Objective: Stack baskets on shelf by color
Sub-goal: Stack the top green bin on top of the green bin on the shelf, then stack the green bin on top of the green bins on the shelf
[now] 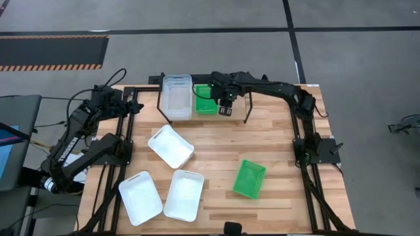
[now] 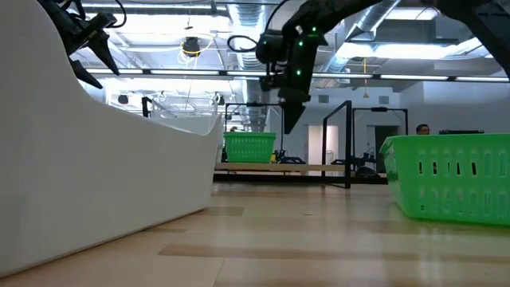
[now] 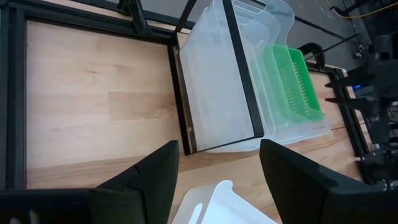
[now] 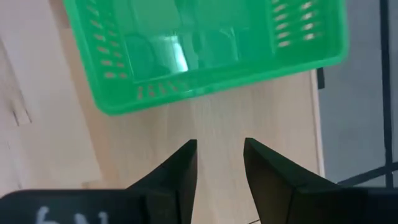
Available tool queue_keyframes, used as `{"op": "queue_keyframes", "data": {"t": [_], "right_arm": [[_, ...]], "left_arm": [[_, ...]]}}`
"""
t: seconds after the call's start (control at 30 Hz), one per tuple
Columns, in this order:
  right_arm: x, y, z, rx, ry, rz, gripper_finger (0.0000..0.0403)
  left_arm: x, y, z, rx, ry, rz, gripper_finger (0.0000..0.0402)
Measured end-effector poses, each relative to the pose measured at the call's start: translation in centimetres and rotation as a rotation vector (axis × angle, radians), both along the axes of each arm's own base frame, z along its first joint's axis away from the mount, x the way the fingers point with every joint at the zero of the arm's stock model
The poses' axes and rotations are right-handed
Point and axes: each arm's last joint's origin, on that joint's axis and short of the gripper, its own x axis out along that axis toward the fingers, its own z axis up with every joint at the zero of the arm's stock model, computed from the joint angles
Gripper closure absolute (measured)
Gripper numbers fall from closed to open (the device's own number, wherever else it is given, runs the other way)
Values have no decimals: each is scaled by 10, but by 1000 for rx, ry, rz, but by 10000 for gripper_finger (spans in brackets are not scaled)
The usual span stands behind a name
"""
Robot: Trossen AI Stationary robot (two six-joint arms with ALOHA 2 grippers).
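At the table's far edge stands the black rod shelf. On it sits a stack of clear baskets at its left end, with one green basket beside it. My right gripper hangs just right of that green basket, pointing steeply down, open and empty. My left gripper waits open above the table's far left corner, facing the clear stack. A second green basket and three white baskets lie on the table on their bottoms.
The black frame runs along the table's edges and carries both arm bases. Bare wood lies between the shelf and the loose baskets. In the low view a white basket fills the left foreground, and a person shows far off in the room.
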Motion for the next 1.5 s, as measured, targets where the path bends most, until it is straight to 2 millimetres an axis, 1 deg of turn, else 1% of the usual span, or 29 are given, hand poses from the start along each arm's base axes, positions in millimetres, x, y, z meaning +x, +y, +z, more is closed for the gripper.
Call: {"op": "queue_keyframes", "data": {"t": [0.17,0.23,0.5,0.63,0.8,0.9,0.97,1.03,1.07,1.13,1.2,1.23,1.3,1.37,1.43,1.5], "right_arm": [[11,2,-23,23,44,57,252],[16,4,-28,22,46,84,252],[31,13,-25,-43,-36,176,254],[32,12,-22,-57,-56,183,253],[29,14,-22,-35,-30,166,257],[19,18,-12,-7,2,140,258],[8,23,1,27,3,99,258],[-3,31,18,102,-24,35,255],[-9,36,28,163,-54,-3,254],[-22,51,47,338,-103,-78,251],[-36,72,65,518,-116,-137,249],[-42,84,73,575,-101,-164,248],[-54,115,86,601,-43,-160,248],[-65,149,97,549,7,-119,250],[-72,181,104,512,24,-85,252],[-77,210,109,510,12,-61,252]], "left_arm": [[0,0,0,0,0,-3,189],[0,0,0,1,1,-4,189],[0,0,0,10,9,-10,189],[0,0,0,14,11,-11,189],[0,0,0,14,11,-11,189],[0,0,0,14,11,-11,189],[0,0,0,14,11,-12,189],[0,0,0,14,11,-11,189],[0,0,0,14,11,-12,189],[0,0,0,13,10,-12,189],[0,0,0,13,10,-12,189],[0,0,0,13,10,-12,189],[0,0,0,13,10,-12,189],[0,0,0,13,10,-12,189],[0,0,0,13,10,-12,189],[0,0,0,12,8,-13,189]]}}
